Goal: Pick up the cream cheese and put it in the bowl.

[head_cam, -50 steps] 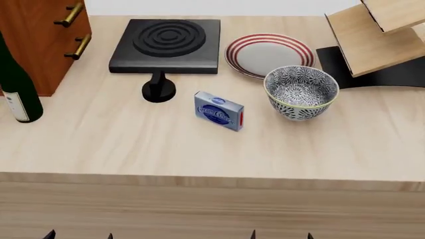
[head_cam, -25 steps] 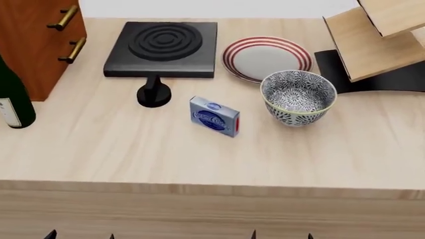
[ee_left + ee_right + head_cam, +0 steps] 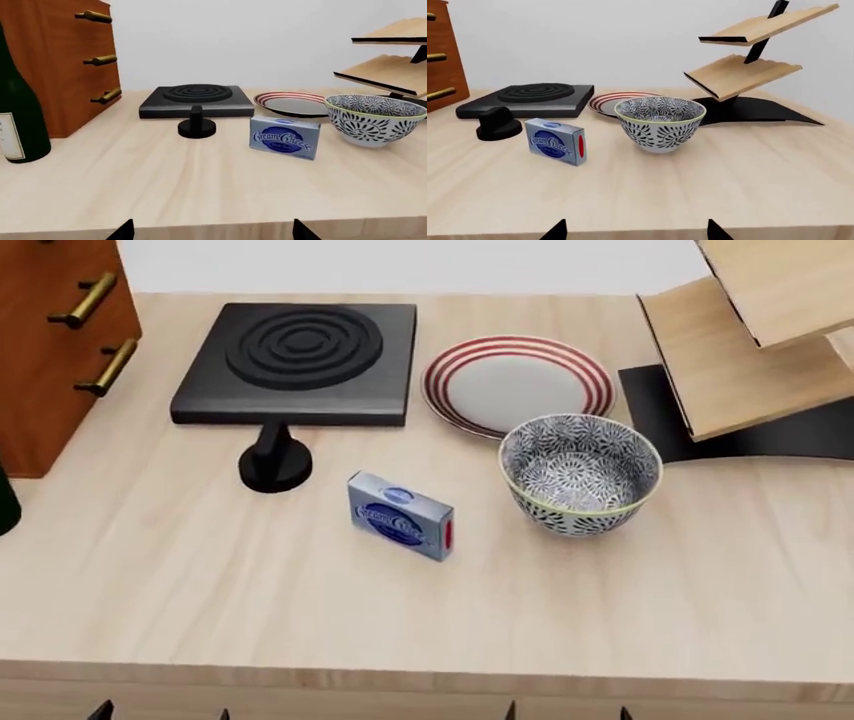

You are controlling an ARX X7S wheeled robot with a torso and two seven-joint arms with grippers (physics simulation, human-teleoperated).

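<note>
The cream cheese [image 3: 400, 515], a small blue box with a red end, stands on its long edge on the wooden table, just left of the bowl. It also shows in the left wrist view [image 3: 285, 137] and the right wrist view [image 3: 557, 141]. The patterned bowl [image 3: 581, 475] stands upright and empty; it also shows in both wrist views [image 3: 373, 120] [image 3: 660, 122]. My left gripper [image 3: 160, 712] [image 3: 213, 232] and right gripper [image 3: 566, 712] [image 3: 635, 231] are open and empty. They sit at the table's front edge, well short of the box; only the fingertips show.
A red-striped plate [image 3: 518, 383] lies behind the bowl. A black burner block [image 3: 296, 362] with a black knob [image 3: 275, 465] sits behind the box. A wooden cabinet [image 3: 54, 340] and a wine bottle [image 3: 20, 115] stand at the left, a tilted wooden shelf rack [image 3: 747, 350] at the right.
The head view has shifted: everything on the table has slid left and lower in the picture, and the bottle has almost left it. Nothing on the table has moved.
</note>
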